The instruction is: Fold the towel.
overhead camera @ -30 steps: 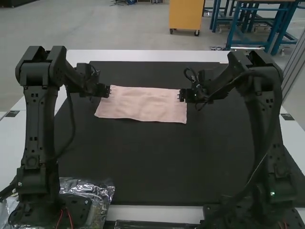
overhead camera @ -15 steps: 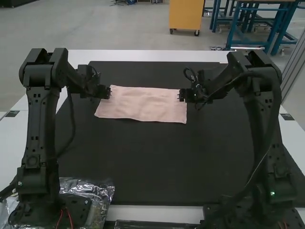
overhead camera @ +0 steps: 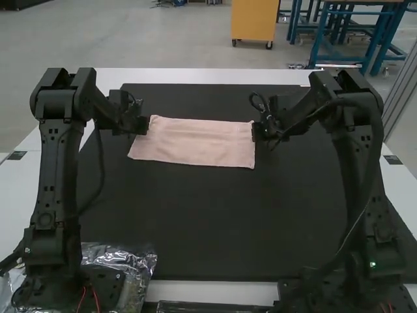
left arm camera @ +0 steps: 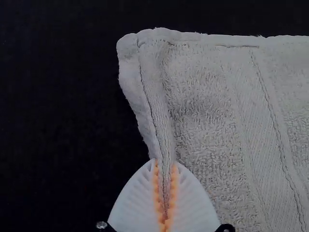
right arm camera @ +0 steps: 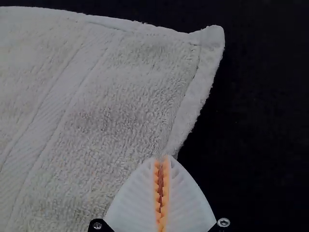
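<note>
In the high view my left gripper [overhead camera: 143, 125] is at the left edge of the pink towel [overhead camera: 201, 142], and my right gripper [overhead camera: 255, 132] is at its right edge. The towel lies as a wide, fairly flat rectangle with a slightly wavy near edge; its layers cannot be counted. My left gripper [left arm camera: 165, 163] is shut on a side hem of the towel [left arm camera: 207, 106], which runs between its orange pads. My right gripper [right arm camera: 161, 158] is closed on the towel's [right arm camera: 111, 106] opposite side edge, pinched at the fingertips below a corner.
A black mat [overhead camera: 202, 222] lies under the towel on the white table [overhead camera: 215, 77]. Crumpled clear plastic [overhead camera: 137, 264] is beside the left arm's base. Both arms stand at the table's sides, with loose cables along them.
Both grippers have shut on the towel's side edges, their fingertips drawing together. The left arm's upper part has shifted slightly to the right, and the towel's left side has moved slightly left.
</note>
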